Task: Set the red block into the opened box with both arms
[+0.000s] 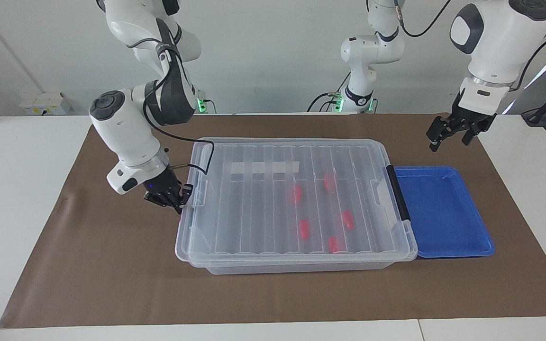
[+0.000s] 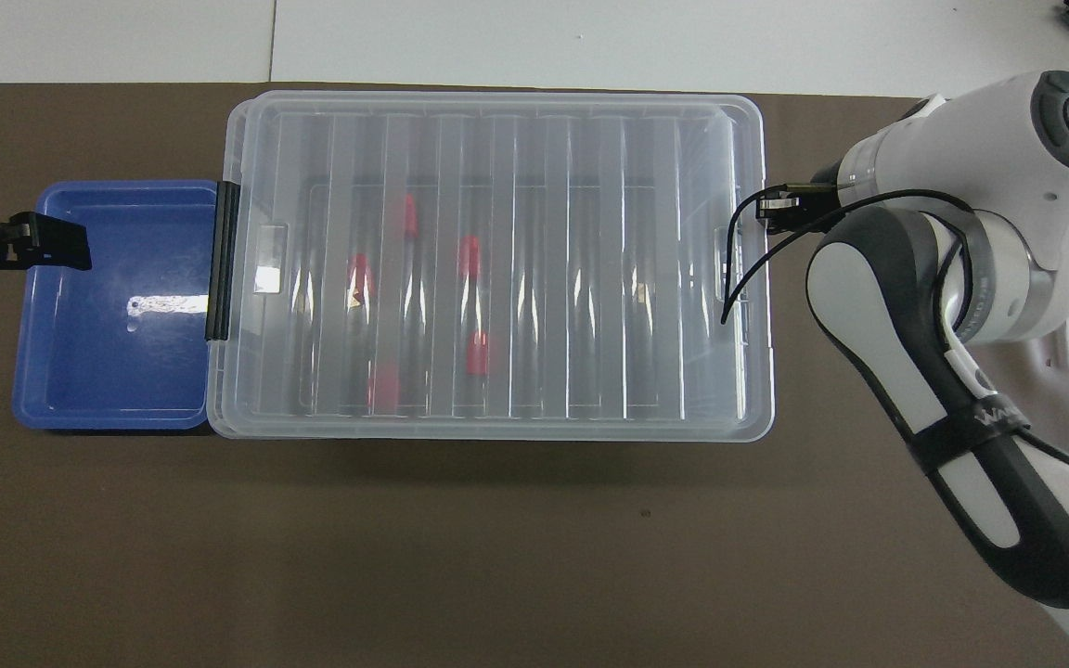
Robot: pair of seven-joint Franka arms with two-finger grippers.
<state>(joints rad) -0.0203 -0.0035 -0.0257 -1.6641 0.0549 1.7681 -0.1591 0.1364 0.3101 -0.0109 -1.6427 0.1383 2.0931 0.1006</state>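
The box (image 1: 301, 266) (image 2: 497, 427) lies in the middle of the mat with its ribbed clear lid (image 1: 254, 203) resting on it. Several red blocks show through the lid on the box's floor. My right gripper (image 1: 179, 199) (image 2: 773, 206) is low at the box's end toward the right arm, right beside the lid's rim. My left gripper (image 1: 450, 137) (image 2: 38, 243) hangs open and holds nothing, over the blue tray's edge farthest from the box.
A flat blue tray (image 1: 443, 213) (image 2: 108, 371) sits against the box's end with the black clip handle (image 1: 398, 194). One slimmer white arm part shows at the robots' end of the table. The brown mat (image 1: 112, 265) covers the table.
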